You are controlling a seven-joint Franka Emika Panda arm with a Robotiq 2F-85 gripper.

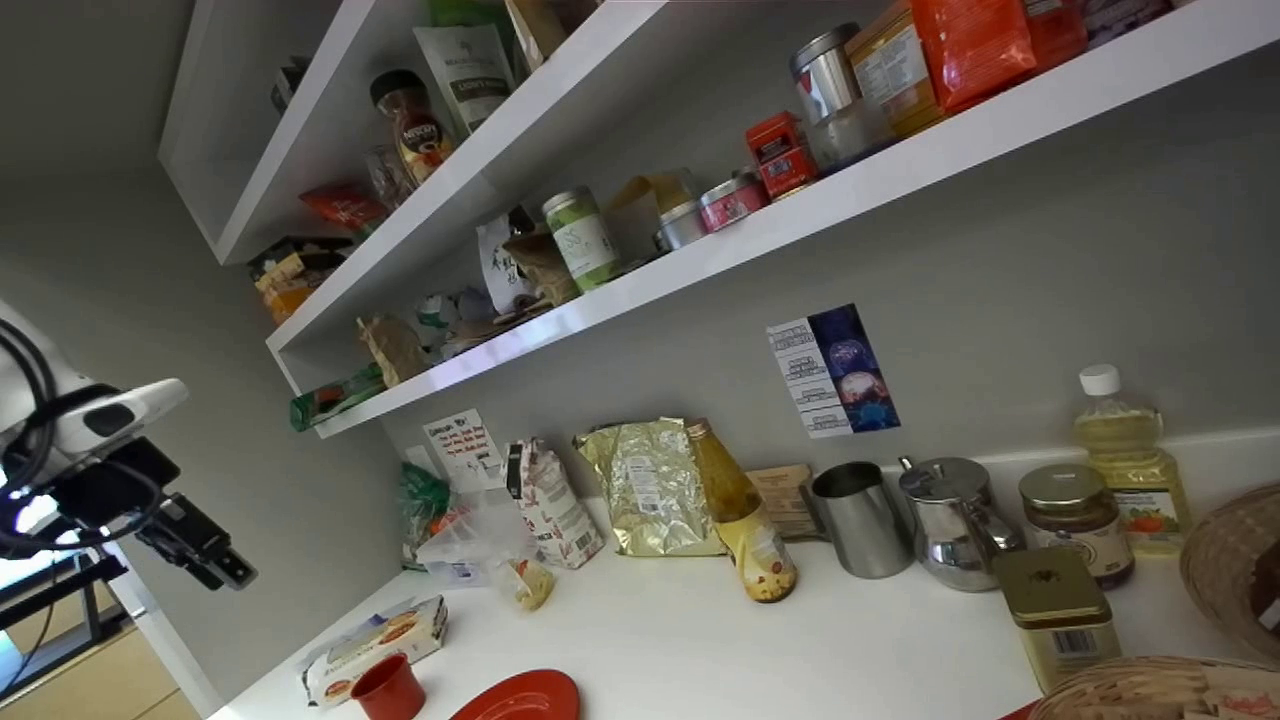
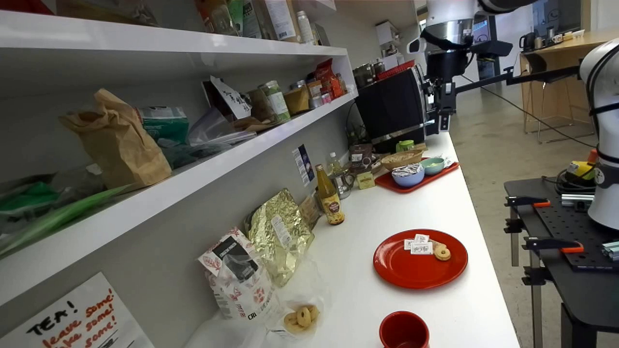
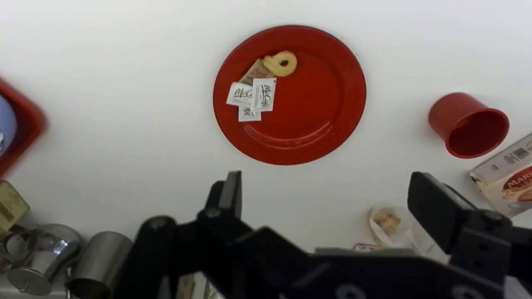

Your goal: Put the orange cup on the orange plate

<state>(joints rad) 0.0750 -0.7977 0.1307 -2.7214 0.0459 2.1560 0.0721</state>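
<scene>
The short, round, red-orange plastic-looking cup (image 3: 461, 118) stands upright, with its mouth up, on the long white counter (image 2: 367, 212). It sits between the end edge by the grey side wall (image 1: 300, 520) and the flat, round, shiny red-orange plate (image 3: 320, 99), just beside a pale cardboard biscuit box (image 3: 507, 178); I can't tell if cup and box touch. The plate lies near the front edge, the one that faces the white robot arm (image 2: 609, 82). On it are small white paper packets (image 3: 263, 97) and a pale yellow ring-shaped biscuit (image 3: 274, 65), mostly on the half away from the cup. The black two-finger end effector (image 3: 326, 189) hangs well above the counter, its fingers wide apart with nothing held between them. So the job looks to be at its first step, which is going to get the cup. I think the next move should go toward that end edge until the fingers are over the cup, then straight down so they can pinch its side, without bumping the box. After the lift, the best spot seems to be the part of the plate on the cup's side, where no packets or biscuit lie.
</scene>
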